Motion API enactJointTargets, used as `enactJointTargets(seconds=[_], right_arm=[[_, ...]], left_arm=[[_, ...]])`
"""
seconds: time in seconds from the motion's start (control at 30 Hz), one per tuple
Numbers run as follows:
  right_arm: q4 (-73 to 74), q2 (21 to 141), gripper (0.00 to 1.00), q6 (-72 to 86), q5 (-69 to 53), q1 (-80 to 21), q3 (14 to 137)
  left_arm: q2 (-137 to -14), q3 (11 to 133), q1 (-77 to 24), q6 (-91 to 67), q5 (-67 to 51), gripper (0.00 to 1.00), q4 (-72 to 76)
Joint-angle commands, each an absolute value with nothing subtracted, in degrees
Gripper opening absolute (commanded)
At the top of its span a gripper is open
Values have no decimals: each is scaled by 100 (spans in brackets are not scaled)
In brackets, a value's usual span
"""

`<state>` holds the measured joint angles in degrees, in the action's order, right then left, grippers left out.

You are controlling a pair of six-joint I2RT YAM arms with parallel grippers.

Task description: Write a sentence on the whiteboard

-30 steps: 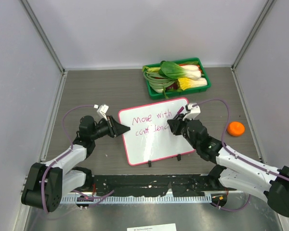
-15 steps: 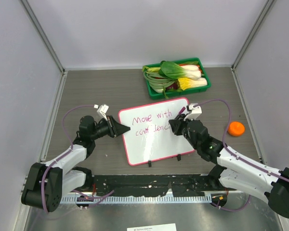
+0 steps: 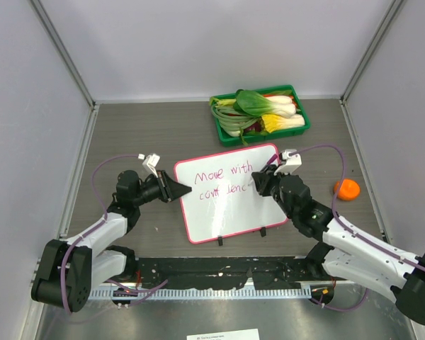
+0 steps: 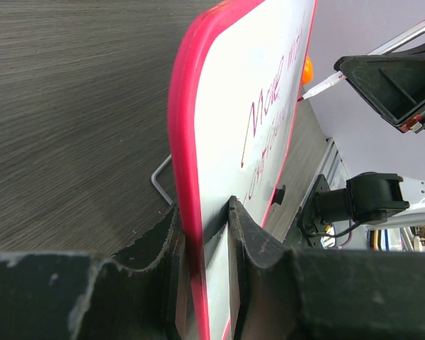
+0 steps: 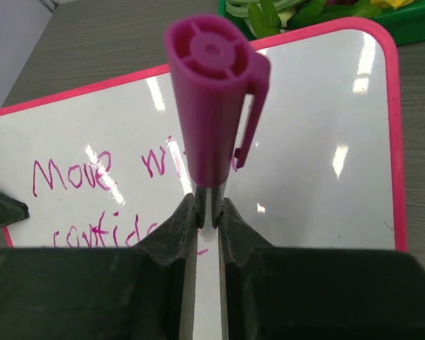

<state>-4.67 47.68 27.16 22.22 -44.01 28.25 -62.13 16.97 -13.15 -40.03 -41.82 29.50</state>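
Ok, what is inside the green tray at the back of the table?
The green tray holds bok choy with white stalks and a yellow-leaved bunch. The leaves cover the tray floor and whatever lies under them, so I cannot tell more.

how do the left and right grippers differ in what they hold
The left gripper clamps the left edge of the whiteboard; the right gripper pinches a purple marker over its right side. The left gripper's jaws stand apart around the frame; the right gripper's nearly meet on the barrel. Both hold something.
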Motion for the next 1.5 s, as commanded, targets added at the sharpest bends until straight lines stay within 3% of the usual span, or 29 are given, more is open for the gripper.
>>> enactJointTargets(seconds=[0.0,1.47], right_arm=[[-712,4886,1,2672,2277,-4359,3067],[-580,5106,1,2645,2452,-4122,3138]], left_arm=[[-6284,1600,-1327,-3375,-3612,0,2760],[-6328,1591,-1336,-3393,-3639,0,2821]])
